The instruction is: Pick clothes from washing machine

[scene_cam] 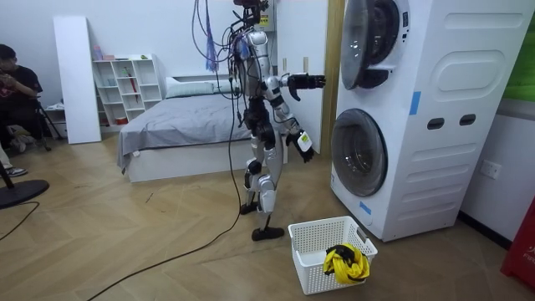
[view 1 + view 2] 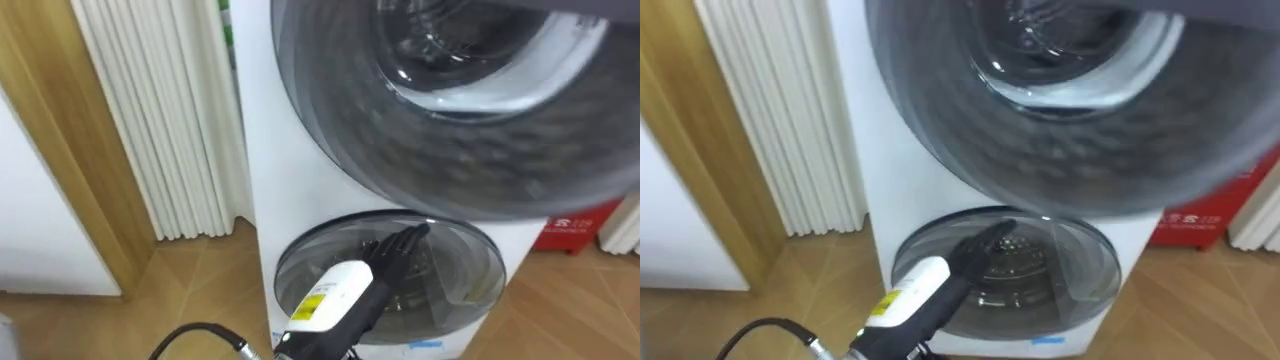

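Note:
I stand close before a white stack of two washing machines (image 1: 435,125). The upper machine's round door (image 2: 450,150) hangs swung open, its grey rim and glass bowl above me. The lower machine's round door (image 2: 460,265) is shut, with the drum dim behind its glass. My left hand (image 2: 397,250) is low in front of that lower door, dark fingers relaxed and holding nothing. My right hand (image 1: 315,81) is raised toward the upper door's edge. No clothes show inside either drum. A white laundry basket (image 1: 311,251) on the floor holds a yellow and black garment (image 1: 345,262).
A white pleated curtain (image 2: 160,120) and a wooden frame (image 2: 60,150) stand left of the machines. A red box (image 2: 570,235) sits on the floor to their right. A bed (image 1: 184,117) and shelves are behind me, and a person (image 1: 17,84) sits at the room view's left.

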